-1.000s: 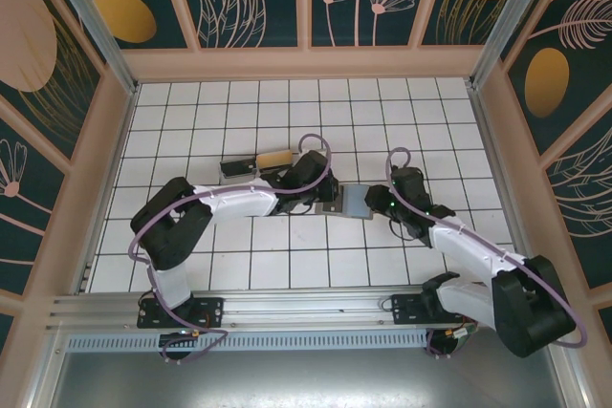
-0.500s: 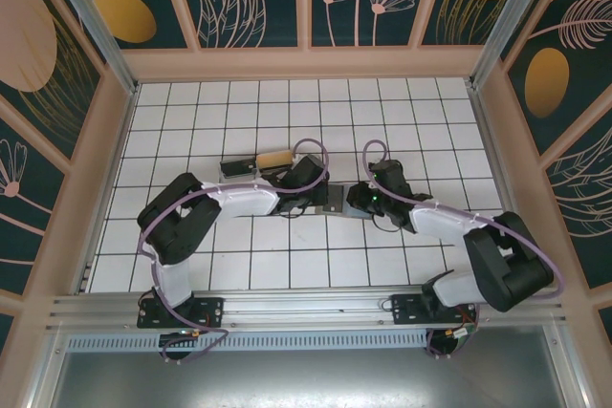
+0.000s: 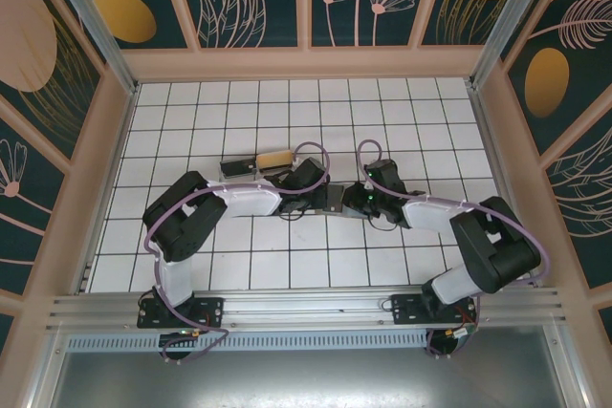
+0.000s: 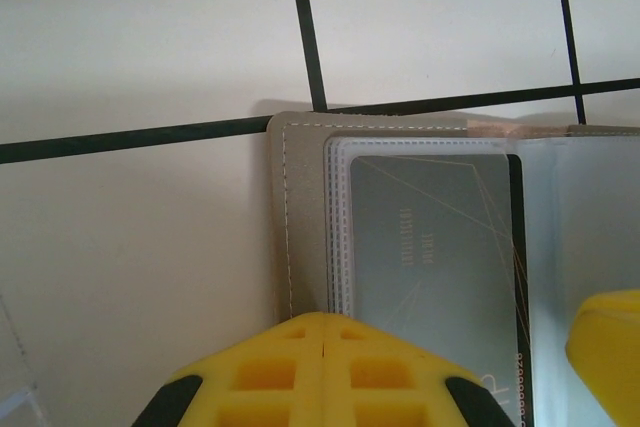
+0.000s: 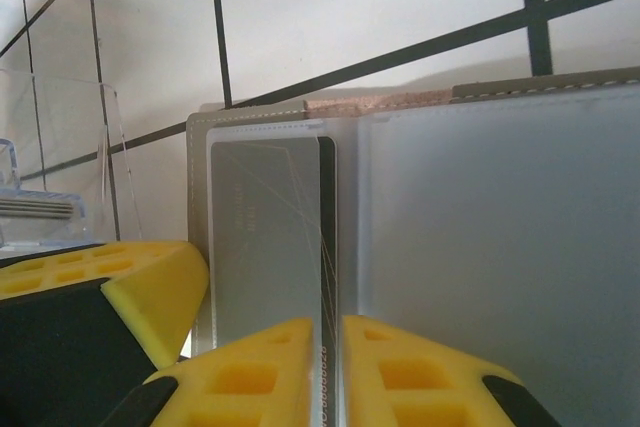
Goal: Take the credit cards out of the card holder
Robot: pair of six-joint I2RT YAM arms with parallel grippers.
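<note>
The card holder (image 3: pixel 333 200) lies open on the tiled floor, a grey cover (image 4: pixel 300 209) with clear plastic sleeves (image 5: pixel 500 247). A grey credit card (image 4: pixel 430 237) (image 5: pixel 265 227) sits in the left sleeve, with a dark strip along its right edge. My left gripper (image 3: pixel 319 198) (image 4: pixel 322 319) is shut, its tip over the holder's left border. My right gripper (image 3: pixel 356 202) (image 5: pixel 330 327) has come down on the card with its fingers almost together. The card's dark edge runs into the slit between them. The left gripper's yellow finger (image 5: pixel 150 292) is close beside it.
A clear acrylic stand (image 5: pixel 50 197) (image 3: pixel 239 165) and a tan block (image 3: pixel 274 158) lie just left of and behind the holder. Wooden walls (image 3: pixel 105 160) fence the tiled floor on three sides. Both forearms meet at the floor's middle.
My right arm has swung left and folded in, bringing its gripper onto the holder, and its fingers have narrowed. My left gripper has closed fully and moved down.
</note>
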